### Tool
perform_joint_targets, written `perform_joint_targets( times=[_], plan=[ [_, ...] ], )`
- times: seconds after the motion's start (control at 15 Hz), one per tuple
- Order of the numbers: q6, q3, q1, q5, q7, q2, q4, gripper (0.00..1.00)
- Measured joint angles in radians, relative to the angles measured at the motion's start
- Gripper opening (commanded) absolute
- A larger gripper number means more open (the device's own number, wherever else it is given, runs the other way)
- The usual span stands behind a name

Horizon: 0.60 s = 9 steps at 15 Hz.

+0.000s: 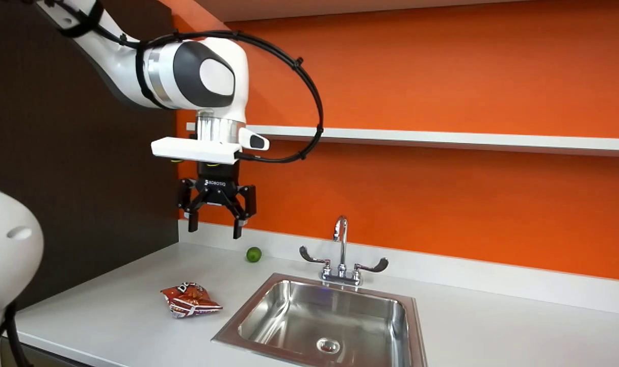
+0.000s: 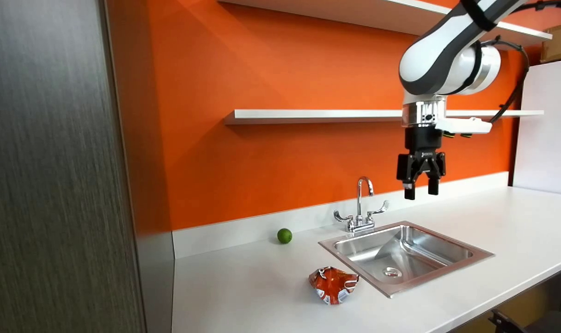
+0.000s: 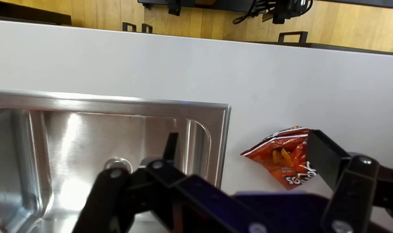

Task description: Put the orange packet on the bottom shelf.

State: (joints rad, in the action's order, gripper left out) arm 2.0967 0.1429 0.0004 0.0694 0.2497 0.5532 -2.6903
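High hangs the claw (image 1: 215, 229), spread wide, with the orange packet (image 1: 191, 299) down beside the sink (image 1: 414, 331)!
Straight down it points in both exterior views, fingers (image 1: 237, 230) well apart, above the tabletop (image 1: 110, 316) and lower than the bottom shelf (image 1: 442, 137), the long white board running along the orange wall (image 1: 442, 199). And there's the orange packet, all crinkles and white markings, lying on the tabletop just beside the sink, well apart from the claw! Over to the wrist view, where a finger cuts across the line of sight and hides part of it. Near the backsplash (image 1: 442, 270), a green ball (image 1: 254, 254) sits on the tabletop, and the faucet (image 1: 343, 252) rises behind the sink, a handle out on either side.
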Motion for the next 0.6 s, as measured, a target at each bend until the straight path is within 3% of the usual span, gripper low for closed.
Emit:
perform_joint_targets(
  times=[0.6],
  plan=[
    [0.122,-0.086,0.163,-0.073,0.009,-0.137,-0.011,1.0]
  ],
)
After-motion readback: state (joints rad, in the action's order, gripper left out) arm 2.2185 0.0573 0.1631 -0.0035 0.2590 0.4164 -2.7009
